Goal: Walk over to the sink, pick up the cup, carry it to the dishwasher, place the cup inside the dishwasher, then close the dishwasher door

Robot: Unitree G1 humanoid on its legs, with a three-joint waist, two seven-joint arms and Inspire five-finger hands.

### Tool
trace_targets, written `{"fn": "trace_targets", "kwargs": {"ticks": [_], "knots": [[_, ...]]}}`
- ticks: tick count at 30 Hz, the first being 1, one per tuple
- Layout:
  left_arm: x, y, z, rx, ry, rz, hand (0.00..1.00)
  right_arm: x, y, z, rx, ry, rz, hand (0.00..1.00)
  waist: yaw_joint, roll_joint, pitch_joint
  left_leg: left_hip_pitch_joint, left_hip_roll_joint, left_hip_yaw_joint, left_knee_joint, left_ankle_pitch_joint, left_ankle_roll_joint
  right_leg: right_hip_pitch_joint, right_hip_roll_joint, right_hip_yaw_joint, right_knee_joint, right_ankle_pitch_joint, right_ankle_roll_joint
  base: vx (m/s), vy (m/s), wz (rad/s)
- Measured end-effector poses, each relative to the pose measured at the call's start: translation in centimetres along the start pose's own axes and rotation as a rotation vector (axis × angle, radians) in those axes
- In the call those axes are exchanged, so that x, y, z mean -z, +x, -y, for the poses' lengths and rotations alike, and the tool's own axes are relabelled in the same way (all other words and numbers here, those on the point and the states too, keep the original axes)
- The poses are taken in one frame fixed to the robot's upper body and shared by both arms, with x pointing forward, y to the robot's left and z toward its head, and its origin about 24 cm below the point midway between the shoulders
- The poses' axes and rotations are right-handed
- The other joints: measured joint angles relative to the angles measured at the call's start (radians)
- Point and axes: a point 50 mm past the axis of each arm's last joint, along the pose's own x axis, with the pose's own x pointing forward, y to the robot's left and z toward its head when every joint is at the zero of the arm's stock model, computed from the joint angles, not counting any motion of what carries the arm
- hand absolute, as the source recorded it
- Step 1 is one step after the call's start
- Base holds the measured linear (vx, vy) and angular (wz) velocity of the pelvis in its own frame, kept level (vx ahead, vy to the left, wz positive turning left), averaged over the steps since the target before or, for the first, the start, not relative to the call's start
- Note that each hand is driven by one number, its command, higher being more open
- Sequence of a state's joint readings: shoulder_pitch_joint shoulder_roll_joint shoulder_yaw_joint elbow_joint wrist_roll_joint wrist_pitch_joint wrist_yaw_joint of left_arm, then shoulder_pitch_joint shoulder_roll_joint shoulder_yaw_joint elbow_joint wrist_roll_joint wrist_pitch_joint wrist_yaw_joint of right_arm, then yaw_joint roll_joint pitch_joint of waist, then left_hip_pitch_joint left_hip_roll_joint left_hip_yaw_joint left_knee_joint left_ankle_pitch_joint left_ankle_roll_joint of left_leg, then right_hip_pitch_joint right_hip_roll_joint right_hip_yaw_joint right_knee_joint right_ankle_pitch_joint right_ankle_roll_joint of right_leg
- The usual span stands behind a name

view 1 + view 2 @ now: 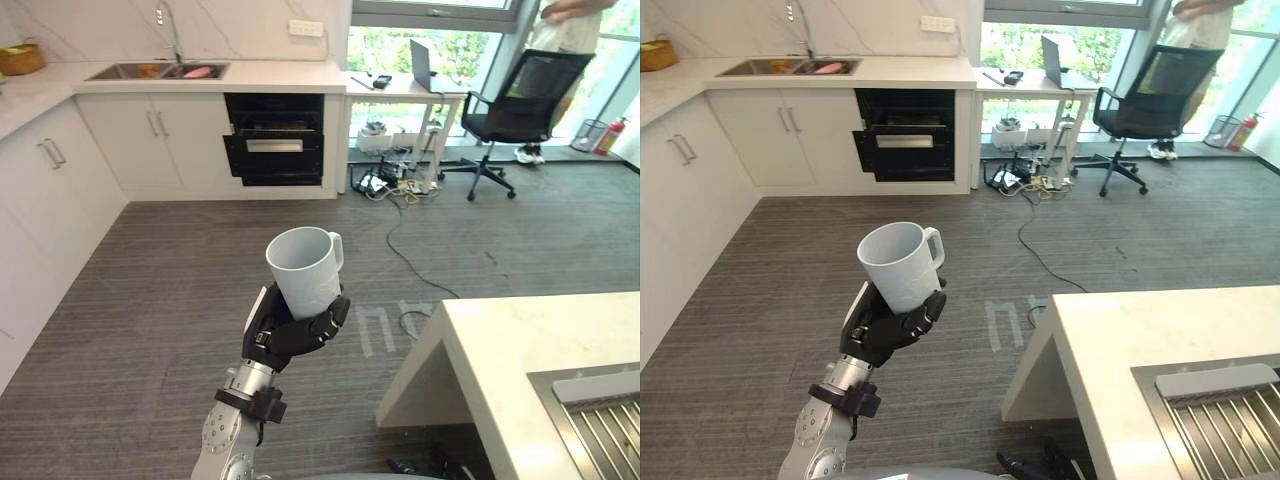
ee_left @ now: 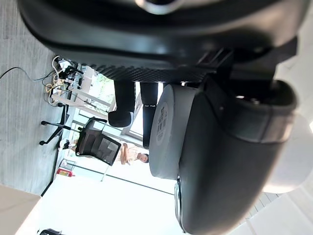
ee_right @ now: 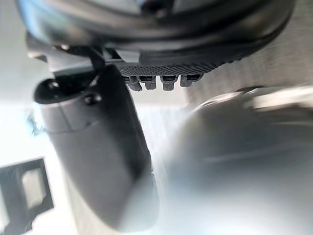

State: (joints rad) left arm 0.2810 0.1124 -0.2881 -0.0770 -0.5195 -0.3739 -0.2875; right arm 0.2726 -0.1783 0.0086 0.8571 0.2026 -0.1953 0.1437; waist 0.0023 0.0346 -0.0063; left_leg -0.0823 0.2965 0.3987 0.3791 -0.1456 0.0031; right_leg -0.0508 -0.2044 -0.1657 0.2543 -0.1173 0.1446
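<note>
The left robot hand [image 1: 295, 335] is clamped on the lower part of the white ceramic cup with a handle [image 1: 305, 268]. The cup is in the air above the grey striped floor [image 1: 150, 300], mouth up and a little tilted, its handle on the far right side. The fingers of the right robot hand [image 3: 98, 147] are apart.

The black built-in dishwasher [image 1: 273, 140] stands far away in the white cabinets, to the right of the steel sink [image 1: 100, 76]. Its door [image 1: 273, 152] looks only partly open.

I think the main risk is the long walk. The fingers [image 1: 325, 322] hold only the base of the cup, so most of it stands free above the robot hand. Shaking from the steps could make it slip or tip more.

The second risk is the opening. If the door really is only partly down, the cup or the robot hand could knock against its edge during the placing.

The corner of the white stone tabletop [image 1: 540, 340] is near on the right, and a turn too close to it could bump the robot's right side.
</note>
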Motion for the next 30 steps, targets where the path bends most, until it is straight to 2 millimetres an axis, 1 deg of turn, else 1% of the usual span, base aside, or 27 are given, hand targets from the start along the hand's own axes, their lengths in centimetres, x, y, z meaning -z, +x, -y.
{"fn": "trace_targets", "kwargs": {"ticks": [1,2,3,4,5,6,8,10,11,12,13,14,15,16,17,18,19,20,22,23,24,26,28,29,30], "knots": [[0.0,0.0,-0.1,-0.005,0.000,0.000,0.00,-0.5,0.4,-0.2,-0.003,0.001,0.006,1.00,-0.005,-0.008,-0.005,0.007,-0.030,0.001,-0.050,0.011,-0.022,-0.012,-0.023,0.010,0.018,-0.001,0.010,-0.06,0.312,0.73],[-0.1,-0.1,-0.4,-0.011,0.006,-0.004,0.00,-1.1,0.9,-0.7,-0.015,0.001,0.013,1.00,-0.017,-0.024,-0.007,0.026,-0.086,0.023,-0.121,0.029,0.005,-0.012,-0.040,0.040,0.010,-0.006,0.015,0.01,0.140,0.87],[-0.1,-0.1,-0.5,-0.016,0.006,-0.007,0.00,-1.6,1.2,-1.1,-0.031,0.001,0.028,1.00,-0.025,-0.028,-0.004,0.062,-0.116,0.070,-0.176,0.046,0.024,0.022,-0.062,0.058,-0.031,-0.003,0.017,0.01,0.092,0.94],[-0.1,-0.1,-0.5,-0.014,0.004,-0.007,0.00,-1.7,1.2,-1.2,-0.036,0.000,0.029,1.00,-0.029,-0.027,0.001,0.074,-0.128,0.084,-0.193,0.064,0.021,0.041,-0.074,0.054,-0.046,0.004,0.021,0.01,0.069,0.92],[0.1,0.0,-0.3,-0.011,-0.005,-0.010,0.00,-1.5,1.2,-1.3,-0.044,-0.004,0.018,1.00,-0.021,-0.019,0.005,0.083,-0.152,0.080,-0.217,0.102,-0.006,0.063,-0.094,0.041,-0.060,0.013,0.034,-0.01,0.117,0.58],[0.2,-0.1,-0.2,-0.008,-0.009,-0.017,0.00,-1.3,1.3,-1.8,-0.061,-0.016,0.006,1.00,-0.007,-0.013,0.004,0.089,-0.174,0.078,-0.234,0.107,-0.007,0.074,-0.110,0.041,-0.075,0.018,0.040,-0.01,0.136,0.42],[0.3,-0.1,0.1,0.000,-0.025,-0.024,0.00,-1.1,1.4,-2.6,-0.096,-0.039,-0.003,1.00,-0.006,-0.015,0.005,0.086,-0.192,0.073,-0.245,0.114,-0.015,0.092,-0.121,0.035,-0.105,0.031,0.047,0.02,0.100,0.15],[0.7,-0.2,0.3,0.021,-0.028,-0.047,0.00,-1.0,1.4,-3.2,-0.105,-0.027,-0.005,1.00,-0.019,-0.020,0.008,0.101,-0.217,0.061,-0.282,0.129,-0.018,0.105,-0.129,0.027,-0.132,0.034,0.042,0.04,0.056,0.12],[1.2,-0.3,0.6,0.043,-0.029,-0.080,0.00,-1.0,1.4,-3.2,-0.102,-0.024,-0.005,1.00,-0.024,-0.024,0.010,0.120,-0.238,0.058,-0.314,0.138,-0.008,0.111,-0.138,0.027,-0.137,0.033,0.029,0.04,0.050,0.06],[1.6,-0.3,0.7,0.052,-0.032,-0.100,0.00,-1.0,1.4,-3.1,-0.099,-0.024,-0.005,1.00,-0.025,-0.025,0.010,0.130,-0.246,0.058,-0.328,0.144,-0.009,0.114,-0.143,0.029,-0.134,0.032,0.022,0.11,0.089,0.01],[2.2,-0.2,1.1,0.071,-0.039,-0.145,0.00,-1.0,1.4,-3.0,-0.097,-0.022,-0.004,1.00,-0.033,-0.030,0.013,0.144,-0.255,0.058,-0.340,0.146,-0.018,0.117,-0.151,0.038,-0.105,0.039,0.012,0.08,0.046,0.00],[2.4,-0.3,1.1,0.076,-0.036,-0.160,0.00,-1.1,1.4,-3.0,-0.096,-0.019,-0.003,1.00,-0.038,-0.030,0.015,0.149,-0.251,0.055,-0.347,0.144,-0.017,0.107,-0.151,0.047,-0.073,0.041,0.009,0.09,0.044,0.09],[2.8,-0.3,1.1,0.073,-0.029,-0.176,0.00,-1.3,1.5,-3.1,-0.101,-0.020,0.005,1.00,-0.045,-0.031,0.016,0.164,-0.249,0.047,-0.361,0.142,-0.013,0.073,-0.144,0.061,0.019,0.042,-0.019,0.04,0.022,0.17],[3.1,-0.3,1.0,0.065,-0.022,-0.185,0.00,-1.4,1.5,-3.0,-0.106,-0.024,0.010,1.00,-0.050,-0.025,0.021,0.180,-0.237,0.028,-0.364,0.137,-0.004,0.032,-0.119,0.092,0.101,0.022,-0.064,0.06,-0.020,0.37],[3.2,-0.4,0.7,0.055,-0.005,-0.196,0.00,-1.5,1.5,-3.3,-0.115,-0.026,0.017,1.00,-0.063,-0.010,0.023,0.182,-0.211,0.002,-0.363,0.138,-0.009,0.031,-0.054,0.150,0.111,-0.013,-0.051,0.05,-0.050,0.59],[3.3,-0.4,0.2,0.045,0.016,-0.202,0.00,-1.7,1.5,-3.6,-0.127,-0.041,0.028,1.00,-0.071,-0.022,0.024,0.177,-0.195,-0.028,-0.364,0.142,-0.010,0.038,0.014,0.173,0.060,-0.026,-0.063,0.04,-0.113,0.87],[2.8,-0.4,-0.6,0.036,0.052,-0.190,0.00,-1.6,1.4,-4.3,-0.153,-0.052,0.037,1.00,-0.072,-0.073,0.043,0.177,-0.212,-0.058,-0.365,0.153,-0.026,0.047,0.055,0.168,0.000,-0.011,-0.092,0.04,-0.140,0.95],[3.1,-0.7,-1.1,0.005,0.062,-0.201,0.00,-1.3,1.3,-4.4,-0.162,-0.072,0.026,1.00,-0.070,-0.086,0.050,0.184,-0.222,-0.084,-0.380,0.164,-0.029,0.056,0.051,0.164,0.007,-0.030,-0.068,0.09,-0.125,0.80],[3.4,-1.2,-1.8,-0.033,0.071,-0.219,0.00,-1.3,1.2,-4.1,-0.152,-0.093,0.035,1.00,-0.067,-0.082,0.047,0.181,-0.223,-0.109,-0.395,0.181,-0.030,0.069,0.052,0.128,-0.021,-0.032,-0.063,0.10,-0.074,0.51],[3.5,-1.4,-2.1,-0.058,0.076,-0.226,0.00,-1.5,1.2,-3.9,-0.147,-0.110,0.048,1.00,-0.062,-0.080,0.049,0.182,-0.214,-0.118,-0.411,0.189,-0.033,0.085,0.056,0.105,-0.045,-0.032,-0.062,0.09,-0.069,0.35],[3.4,-1.5,-2.2,-0.069,0.078,-0.225,0.00,-1.7,1.2,-3.7,-0.147,-0.142,0.055,1.00,-0.044,-0.071,0.051,0.180,-0.211,-0.117,-0.420,0.197,-0.043,0.094,0.065,0.102,-0.064,-0.024,-0.058,0.09,-0.064,0.25],[3.3,-1.5,-2.3,-0.073,0.086,-0.212,0.00,-2.0,1.4,-3.4,-0.133,-0.172,0.060,1.00,-0.037,-0.060,0.053,0.167,-0.204,-0.129,-0.423,0.200,-0.047,0.112,0.073,0.081,-0.104,-0.009,-0.060,0.10,-0.042,0.23],[3.1,-1.4,-2.2,-0.061,0.099,-0.202,0.00,-2.1,1.4,-3.3,-0.117,-0.178,0.061,1.00,-0.033,-0.057,0.053,0.159,-0.203,-0.140,-0.430,0.218,-0.074,0.125,0.074,0.059,-0.131,-0.004,-0.060,0.11,-0.036,0.32],[2.9,-1.4,-2.2,-0.053,0.099,-0.197,0.00,-2.1,1.4,-3.4,-0.112,-0.178,0.060,1.00,-0.030,-0.057,0.053,0.156,-0.203,-0.140,-0.430,0.223,-0.082,0.134,0.073,0.048,-0.140,-0.002,-0.059,0.13,-0.033,0.26],[2.8,-1.3,-2.1,-0.046,0.100,-0.189,0.00,-2.1,1.5,-3.5,-0.106,-0.176,0.058,1.00,-0.027,-0.057,0.053,0.156,-0.199,-0.139,-0.430,0.223,-0.082,0.141,0.072,0.044,-0.147,-0.002,-0.059,0.11,-0.032,0.22]]}}
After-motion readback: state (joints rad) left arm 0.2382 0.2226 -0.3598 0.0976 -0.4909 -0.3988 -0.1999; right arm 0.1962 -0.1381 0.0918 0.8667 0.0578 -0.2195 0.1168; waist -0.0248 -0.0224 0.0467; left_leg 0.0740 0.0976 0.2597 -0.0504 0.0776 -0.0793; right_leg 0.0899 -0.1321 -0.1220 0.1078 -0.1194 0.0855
